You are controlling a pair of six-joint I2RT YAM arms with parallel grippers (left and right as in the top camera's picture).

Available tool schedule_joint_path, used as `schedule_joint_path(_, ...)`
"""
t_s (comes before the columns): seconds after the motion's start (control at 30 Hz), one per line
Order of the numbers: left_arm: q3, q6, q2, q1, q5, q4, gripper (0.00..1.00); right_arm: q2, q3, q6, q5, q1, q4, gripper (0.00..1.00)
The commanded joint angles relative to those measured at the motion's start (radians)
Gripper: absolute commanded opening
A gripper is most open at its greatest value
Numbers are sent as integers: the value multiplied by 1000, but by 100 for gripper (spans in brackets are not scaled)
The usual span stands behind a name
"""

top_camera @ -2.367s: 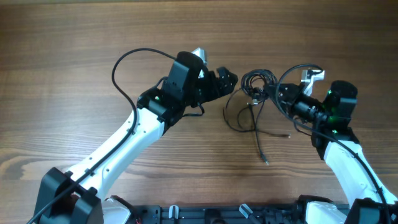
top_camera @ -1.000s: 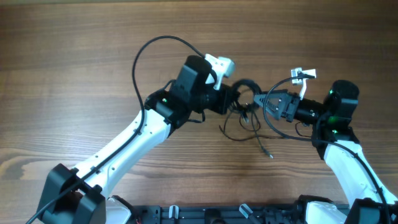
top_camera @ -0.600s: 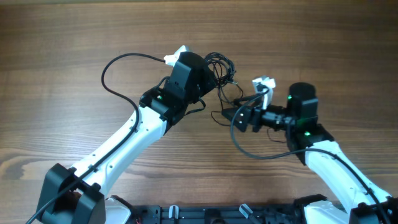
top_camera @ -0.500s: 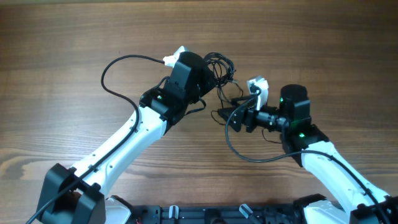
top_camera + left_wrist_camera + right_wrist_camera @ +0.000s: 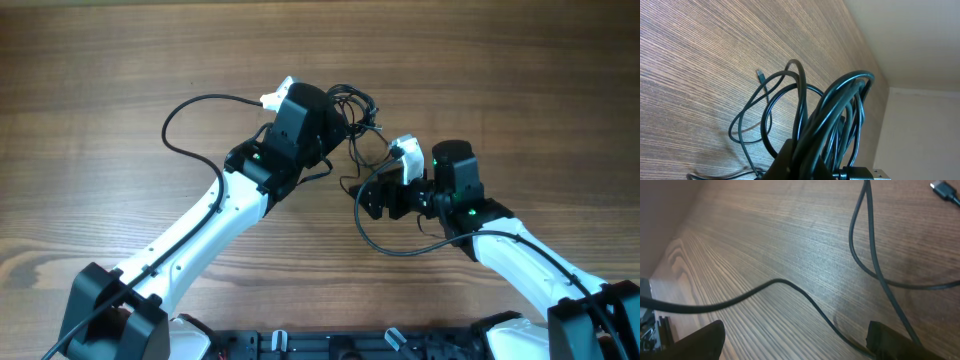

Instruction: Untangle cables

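Holding the cables [image 5: 837, 110] clamped aloft, the left gripper [image 5: 340, 112] lets strands dangle, seemingly so the right gripper [image 5: 367, 198], fingers spread wide and empty, can catch one.

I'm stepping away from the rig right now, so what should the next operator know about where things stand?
Left end effector: shut on the cables, holding the knotted bundle up off the table, with loose loops trailing down onto the wood.
Right end effector: open, low beside the trailing strands; one strand runs between its fingers, not gripped.
Done: bundle picked up; no cord looks separated yet.
Left to do: grip a trailing strand with the right, draw it out, and repeat for each cord.
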State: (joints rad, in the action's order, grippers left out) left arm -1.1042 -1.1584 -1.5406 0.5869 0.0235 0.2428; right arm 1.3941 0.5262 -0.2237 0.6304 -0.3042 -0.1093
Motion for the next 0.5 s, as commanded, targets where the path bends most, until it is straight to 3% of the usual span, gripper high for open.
schedule_joint_path(0.0,-9,-9,11,-2,-14,-6,4,6,3,14,-9,-3,9,94)
schedule_joint_path(0.47,-9,5,10,-2,-19,2,4,6,3,12,-2,-3,-37,99)
